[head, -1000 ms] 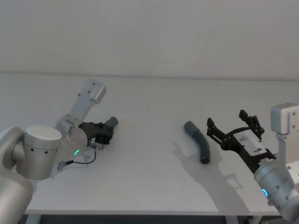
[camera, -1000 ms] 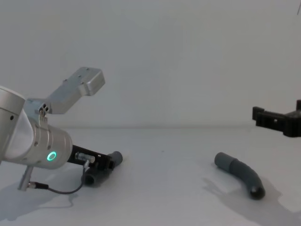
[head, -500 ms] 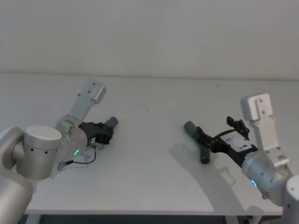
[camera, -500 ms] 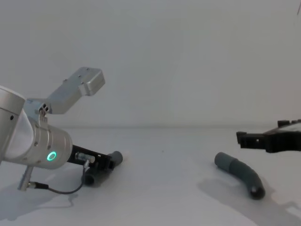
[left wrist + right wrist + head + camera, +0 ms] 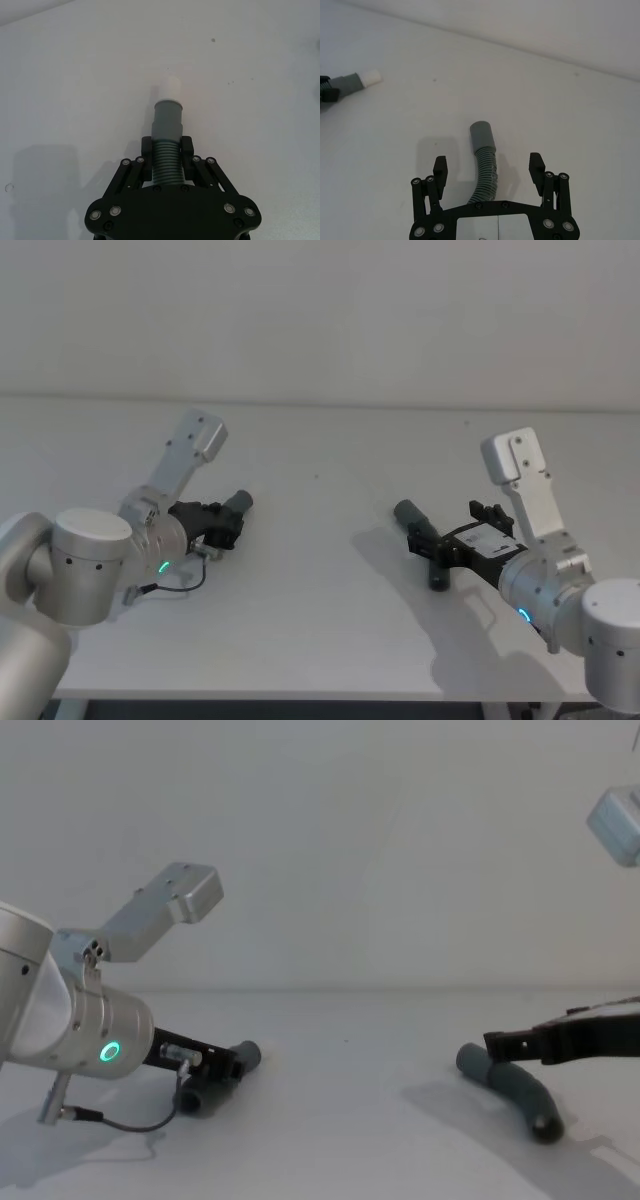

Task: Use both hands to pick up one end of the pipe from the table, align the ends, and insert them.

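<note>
Two grey pipe pieces lie on the white table (image 5: 320, 630). My left gripper (image 5: 214, 524) (image 5: 166, 148) rests low at the left, shut on the ribbed middle of the left pipe piece (image 5: 167, 120), whose grey cuff and white tip point away from the fingers. The right pipe piece (image 5: 410, 514) (image 5: 483, 136) lies curved at the right. My right gripper (image 5: 450, 532) (image 5: 488, 163) hangs just over it, open, one finger on each side of its ribbed middle. In the chest view a right finger (image 5: 510, 1045) sits level with the cuff end of that piece (image 5: 522, 1097).
The table's far edge (image 5: 320, 403) meets a plain wall. A thin cable (image 5: 170, 586) loops on the table beside my left wrist. Bare surface lies between the two pipe pieces.
My right gripper has come down and moved left, from beside the right pipe piece to straddling it. The left gripper and its pipe piece have not moved.
</note>
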